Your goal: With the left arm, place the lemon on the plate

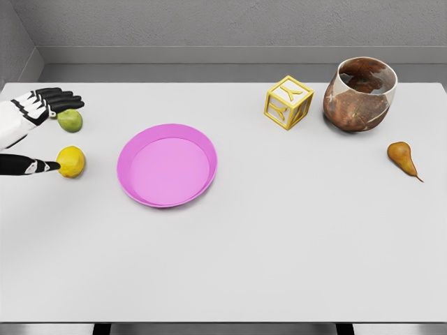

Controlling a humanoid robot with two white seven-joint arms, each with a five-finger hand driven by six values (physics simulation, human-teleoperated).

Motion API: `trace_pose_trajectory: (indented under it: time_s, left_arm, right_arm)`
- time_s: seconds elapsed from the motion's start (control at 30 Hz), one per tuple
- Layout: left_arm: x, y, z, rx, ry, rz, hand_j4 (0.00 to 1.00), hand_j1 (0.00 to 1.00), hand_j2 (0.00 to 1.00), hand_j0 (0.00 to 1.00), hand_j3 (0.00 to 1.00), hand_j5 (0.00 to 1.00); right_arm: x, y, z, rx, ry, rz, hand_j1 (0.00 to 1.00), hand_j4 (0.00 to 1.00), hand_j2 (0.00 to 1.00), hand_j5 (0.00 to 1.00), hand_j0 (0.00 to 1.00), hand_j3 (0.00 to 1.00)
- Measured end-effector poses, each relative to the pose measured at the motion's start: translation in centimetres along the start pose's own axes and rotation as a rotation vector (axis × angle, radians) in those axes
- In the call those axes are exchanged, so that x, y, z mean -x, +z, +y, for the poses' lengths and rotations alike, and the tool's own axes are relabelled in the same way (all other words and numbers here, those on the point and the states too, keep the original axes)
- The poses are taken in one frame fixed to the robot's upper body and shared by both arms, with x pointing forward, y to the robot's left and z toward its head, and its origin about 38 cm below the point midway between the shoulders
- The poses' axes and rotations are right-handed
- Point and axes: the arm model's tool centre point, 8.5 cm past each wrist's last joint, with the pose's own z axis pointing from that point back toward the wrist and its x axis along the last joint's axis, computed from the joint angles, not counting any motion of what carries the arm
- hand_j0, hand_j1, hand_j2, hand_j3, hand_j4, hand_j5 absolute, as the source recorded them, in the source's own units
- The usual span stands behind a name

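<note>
Head view: left hand (42, 132) spread wide, thumb tip touching lemon (71, 161), fingers over lime (70, 120) beyond; best closing round lemon only before carrying rightward to plate (202, 139).

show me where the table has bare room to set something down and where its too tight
Bare: the whole near half of the table below the pink plate, and the middle strip between plate and letter block. Crowded: far left, where the left hand spans lemon and lime; far right around bowl and pear.

Bare table (98, 230) between lemon (71, 161) and plate (167, 165); lime (70, 120) close behind.
</note>
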Motion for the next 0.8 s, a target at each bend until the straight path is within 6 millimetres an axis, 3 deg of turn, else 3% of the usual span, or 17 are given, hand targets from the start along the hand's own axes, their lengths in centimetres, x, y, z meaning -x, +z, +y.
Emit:
trace_pose_trajectory:
  time_s: [0.23, 0.4, 0.6, 0.67, 0.73, 0.8]
  left_arm:
    - [0.5, 0.3, -0.3, 0.056, -0.02, 0.018, 1.0, 1.0, 1.0, 1.0, 1.0, 1.0]
    - [5.0, 3.6, -1.9, 0.18, -0.093, 0.191, 1.0, 1.0, 1.0, 1.0, 1.0, 1.0]
    - [8.5, 6.5, -4.9, 0.325, -0.185, 0.331, 1.0, 1.0, 1.0, 1.0, 1.0, 1.0]
    - [9.1, 5.7, -4.3, 0.314, -0.222, 0.335, 1.0, 1.0, 1.0, 1.0, 1.0, 1.0]
    - [9.6, 3.2, -2.4, 0.264, -0.267, 0.316, 1.0, 1.0, 1.0, 1.0, 1.0, 1.0]
    - [10.0, 2.2, -4.0, 0.287, -0.247, 0.305, 1.0, 1.0, 1.0, 1.0, 1.0, 1.0]
  right_arm:
    - [0.1, 0.0, 0.0, -0.005, 0.003, 0.002, 1.0, 1.0, 1.0, 1.0, 1.0, 1.0]
    - [0.1, 0.0, 0.0, -0.005, 0.004, 0.002, 1.0, 1.0, 1.0, 1.0, 1.0, 1.0]
    - [0.1, 0.0, 0.0, -0.005, 0.004, 0.002, 1.0, 1.0, 1.0, 1.0, 1.0, 1.0]
    - [0.1, 0.0, 0.0, -0.005, 0.004, 0.002, 1.0, 1.0, 1.0, 1.0, 1.0, 1.0]
    - [0.1, 0.0, 0.0, -0.005, 0.004, 0.002, 1.0, 1.0, 1.0, 1.0, 1.0, 1.0]
    - [0.1, 0.0, 0.0, -0.005, 0.004, 0.002, 1.0, 1.0, 1.0, 1.0, 1.0, 1.0]
